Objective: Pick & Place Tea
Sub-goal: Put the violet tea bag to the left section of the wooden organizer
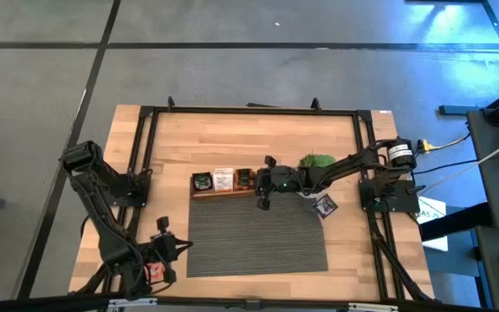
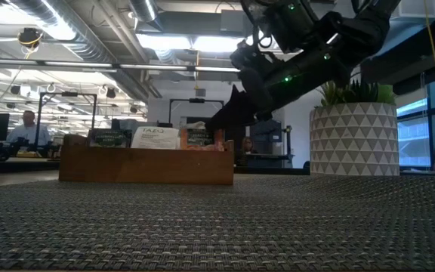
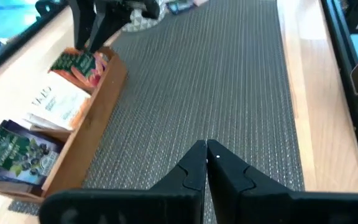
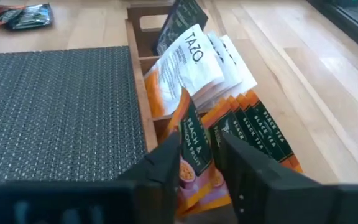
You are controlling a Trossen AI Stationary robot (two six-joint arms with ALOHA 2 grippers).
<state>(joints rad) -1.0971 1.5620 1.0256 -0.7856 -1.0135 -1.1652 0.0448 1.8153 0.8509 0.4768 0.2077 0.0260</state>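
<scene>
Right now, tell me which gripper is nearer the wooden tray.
Right. The right gripper hovers at the wooden tray's end compartment; the left gripper waits at the table's near-left corner.

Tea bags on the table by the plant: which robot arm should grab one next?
Probably the right: its gripper is open at the tray's end, near the loose tea bags. The left gripper waits shut at the table's near edge.

Tea sachets (image 4: 194, 56) standing upright in a wooden tray (image 4: 143, 93).
Orange, white and dark packets grouped by compartment, leaning.
</scene>
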